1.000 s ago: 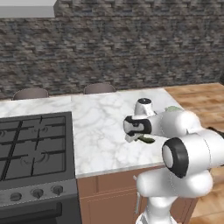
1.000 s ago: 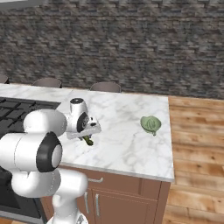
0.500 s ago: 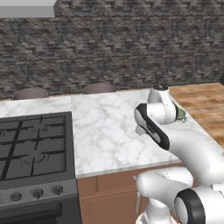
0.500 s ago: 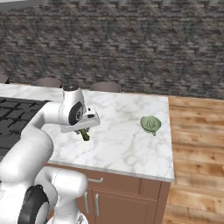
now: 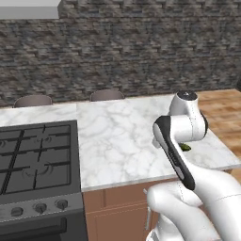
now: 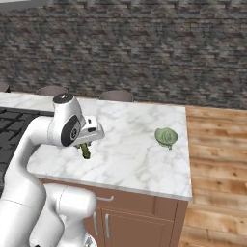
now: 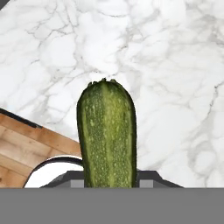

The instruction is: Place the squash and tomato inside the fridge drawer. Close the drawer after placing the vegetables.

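Right base view: the gripper [image 6: 86,146] is clamped tight on the squash [image 6: 86,151], which hangs roughly level just above the marble surface [image 6: 140,164], near its front edge. A pale green citrus juicer lies on that surface, well apart from the squash.

Green citrus juicer on marble counter [image 6: 130,159]
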Controlling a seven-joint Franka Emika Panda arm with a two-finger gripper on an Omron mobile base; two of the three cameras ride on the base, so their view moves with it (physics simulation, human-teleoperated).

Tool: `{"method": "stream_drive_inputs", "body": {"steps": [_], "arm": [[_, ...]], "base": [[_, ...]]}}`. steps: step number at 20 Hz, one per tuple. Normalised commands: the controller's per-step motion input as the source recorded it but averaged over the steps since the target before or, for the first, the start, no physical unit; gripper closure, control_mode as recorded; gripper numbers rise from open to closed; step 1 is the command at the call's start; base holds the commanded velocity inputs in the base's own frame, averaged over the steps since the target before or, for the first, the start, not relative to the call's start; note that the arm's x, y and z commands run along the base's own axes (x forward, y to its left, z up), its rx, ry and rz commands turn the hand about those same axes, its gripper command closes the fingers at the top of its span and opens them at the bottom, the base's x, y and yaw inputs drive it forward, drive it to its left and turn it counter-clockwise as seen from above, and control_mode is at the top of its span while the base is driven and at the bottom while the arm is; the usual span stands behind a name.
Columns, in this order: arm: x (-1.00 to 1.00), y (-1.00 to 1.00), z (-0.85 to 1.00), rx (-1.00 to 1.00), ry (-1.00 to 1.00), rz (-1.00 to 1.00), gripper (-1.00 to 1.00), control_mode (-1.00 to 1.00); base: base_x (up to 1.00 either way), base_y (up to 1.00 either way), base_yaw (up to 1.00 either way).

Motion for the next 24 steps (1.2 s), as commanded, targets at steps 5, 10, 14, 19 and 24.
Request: {"method": "stream_drive_inputs", "body": {"steps": [5,10,14,19,24], "arm": [[0.00,0.09,0.00,-0.02,0.00,0.01,1.00,-1.00],[-0.30,-0.07,0.01,0.00,-0.11,-0.05,1.00,-1.00],[-0.43,-0.19,0.08,0.01,-0.11,-0.10,1.00,1.00],[0.00,0.00,0.00,0.00,0.00,0.00,1.00,1.00],[0.00,0.00,0.00,0.00,0.00,0.00,1.00,1.00]], "base": [[0.00,0.00,0.00],[0.00,0.00,0.00],[-0.16,-0.10,-0.05],[-0.72,-0.55,-0.29],[-0.55,-0.67,-0.52]]}}
